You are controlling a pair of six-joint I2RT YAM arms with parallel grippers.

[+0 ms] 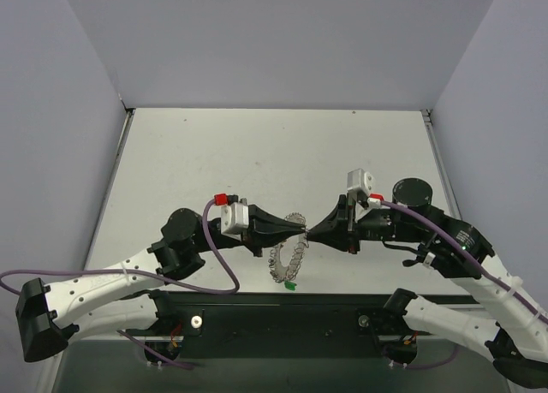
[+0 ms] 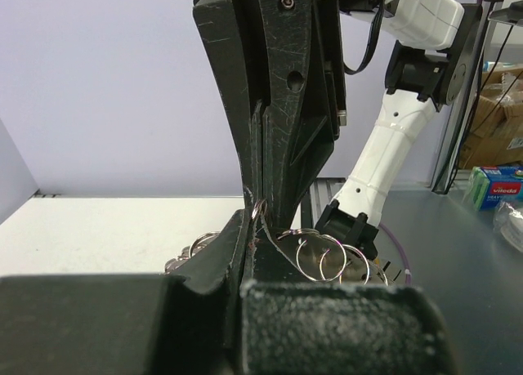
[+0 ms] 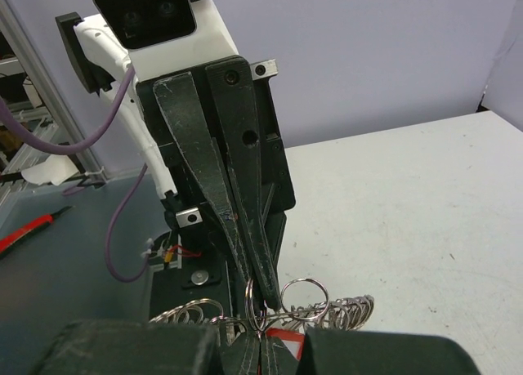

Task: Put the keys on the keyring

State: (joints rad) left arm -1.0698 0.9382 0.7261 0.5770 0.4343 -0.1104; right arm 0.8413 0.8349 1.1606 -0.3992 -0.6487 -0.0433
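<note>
The left claw (image 1: 300, 229) and the right claw (image 1: 312, 233) meet tip to tip above the near part of the pale, flat surface (image 1: 257, 153). Both are pressed together, with no gap between the black fingers of either.

The large silvery metal keyring with a frilly rim of many small wire loops (image 1: 282, 258) is directly at that meeting point. From above, its upper right edge reaches the two tips, and the rest curves away towards the near edge of the surface.

In the left wrist view, one small loop sits right at the tips of the right claw, with more loops fanned out just behind. In the right wrist view, the left claw's tips come down onto another small loop, so each claw appears clamped on the rim of the keyring (whether it lies on the surface or hangs is not clear).

A tiny key with a green plastic head (image 1: 290, 283) sits at the keyring's near end. A sliver of red plastic (image 3: 282, 339) shows just beside the right claw's own fingers, mostly hidden.
</note>
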